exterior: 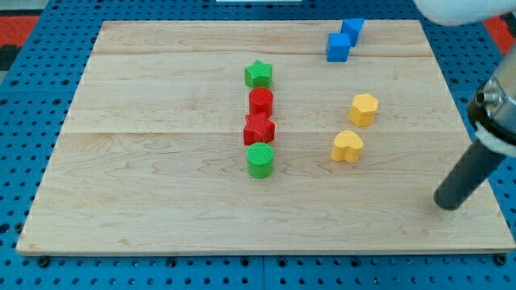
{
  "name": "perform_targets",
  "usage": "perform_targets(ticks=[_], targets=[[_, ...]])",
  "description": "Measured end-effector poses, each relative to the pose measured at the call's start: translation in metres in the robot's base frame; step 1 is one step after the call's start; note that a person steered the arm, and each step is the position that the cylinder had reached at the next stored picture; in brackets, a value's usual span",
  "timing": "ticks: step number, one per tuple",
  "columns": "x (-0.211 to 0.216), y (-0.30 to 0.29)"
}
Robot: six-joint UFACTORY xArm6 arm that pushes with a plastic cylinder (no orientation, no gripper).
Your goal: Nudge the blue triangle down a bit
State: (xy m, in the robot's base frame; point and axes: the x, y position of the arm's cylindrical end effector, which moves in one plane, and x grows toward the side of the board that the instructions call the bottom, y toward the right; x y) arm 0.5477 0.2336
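Two blue blocks sit near the view's top right of the wooden board [161, 201], touching each other. The upper one [353, 29] looks like the blue triangle. The lower one [338, 47] looks like a cube. My tip [446, 204] rests on the board near its right edge, far below and to the right of both blue blocks and touching no block. The dark rod rises from it toward the view's right edge.
A column of blocks stands mid-board: a green star [259, 74], a red cylinder [261, 101], a red star [259, 129] and a green cylinder [260, 160]. A yellow hexagon [364, 109] and a yellow heart [347, 147] lie left of my tip.
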Motion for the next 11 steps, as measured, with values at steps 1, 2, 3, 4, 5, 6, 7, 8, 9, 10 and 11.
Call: perform_targets(ticks=[1, 2, 3, 4, 5, 6, 7, 8, 9, 10, 11], targets=[[-0.054, 0.000], [-0.112, 0.000], [-0.162, 0.000], [-0.179, -0.024], [-0.191, -0.043], [-0.191, -0.053], [-0.191, -0.053], [-0.194, -0.053], [-0.198, -0.053], [-0.203, -0.056], [-0.210, -0.060]])
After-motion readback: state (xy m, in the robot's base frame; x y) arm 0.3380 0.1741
